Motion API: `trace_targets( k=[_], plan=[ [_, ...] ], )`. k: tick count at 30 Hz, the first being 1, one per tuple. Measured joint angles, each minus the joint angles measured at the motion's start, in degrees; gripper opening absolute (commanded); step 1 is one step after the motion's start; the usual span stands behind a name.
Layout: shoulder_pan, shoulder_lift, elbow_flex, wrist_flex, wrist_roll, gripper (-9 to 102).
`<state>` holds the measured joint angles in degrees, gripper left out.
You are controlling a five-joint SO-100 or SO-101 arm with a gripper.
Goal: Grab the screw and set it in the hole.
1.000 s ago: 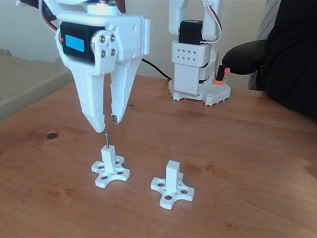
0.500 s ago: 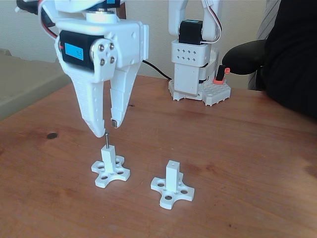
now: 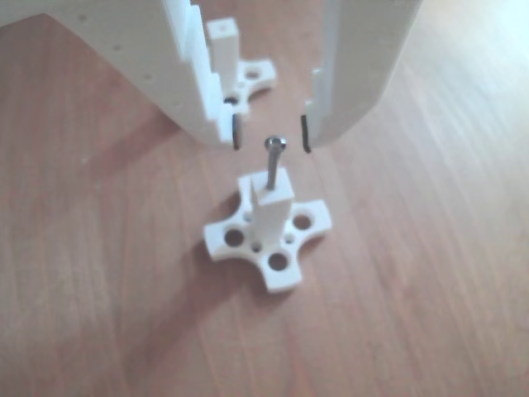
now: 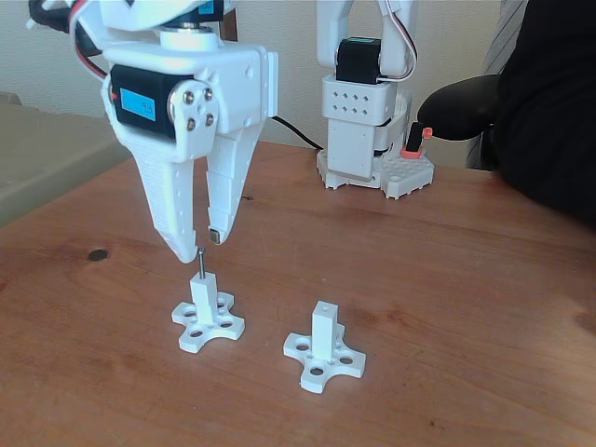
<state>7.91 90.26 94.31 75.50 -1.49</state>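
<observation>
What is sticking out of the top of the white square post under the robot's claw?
A thin grey metal screw stands upright in the white square post, below the open gripper. Its lower end is hidden inside the post's hole.

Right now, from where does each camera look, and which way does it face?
Other view: close above the gripper, looking down between its open fingers at the screw standing in the post.
Fixed view: raised above the table, looking down at a slant, facing the arm base; gripper hangs above the screw.
Shared: gripper, screw, both cross-shaped pieces.
</observation>
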Motion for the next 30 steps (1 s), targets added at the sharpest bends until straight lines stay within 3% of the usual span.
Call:
trace_targets(
  k=[30],
  plan=[
    [0.0, -2.99, -0.88, -1.41, 0.0, 7]
  ],
)
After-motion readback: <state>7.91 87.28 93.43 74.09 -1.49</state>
